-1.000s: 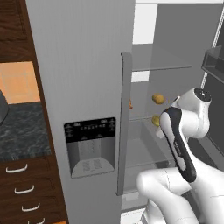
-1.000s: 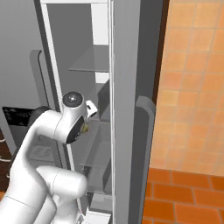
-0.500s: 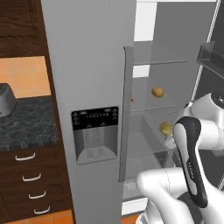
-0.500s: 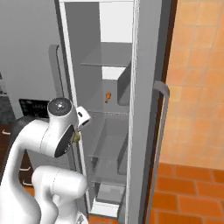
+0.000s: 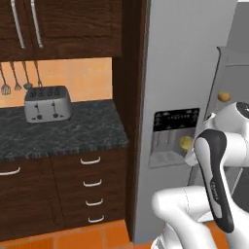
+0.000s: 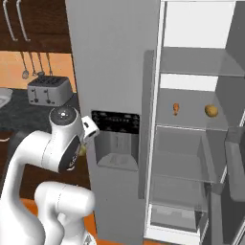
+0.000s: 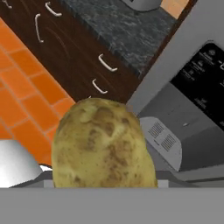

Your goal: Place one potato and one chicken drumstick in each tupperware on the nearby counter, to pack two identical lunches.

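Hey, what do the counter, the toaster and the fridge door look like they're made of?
Counter: dark stone, by its black-grey speckle. Toaster: likely brushed metal, by its silver-grey shell. Fridge door: plain matte grey, metal or plastic, cannot tell.

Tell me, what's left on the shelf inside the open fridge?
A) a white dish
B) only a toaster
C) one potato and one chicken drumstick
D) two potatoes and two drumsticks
C: in the right base view one potato and one chicken drumstick sit apart on the fridge shelf, while another potato fills the hand view, close before the camera.
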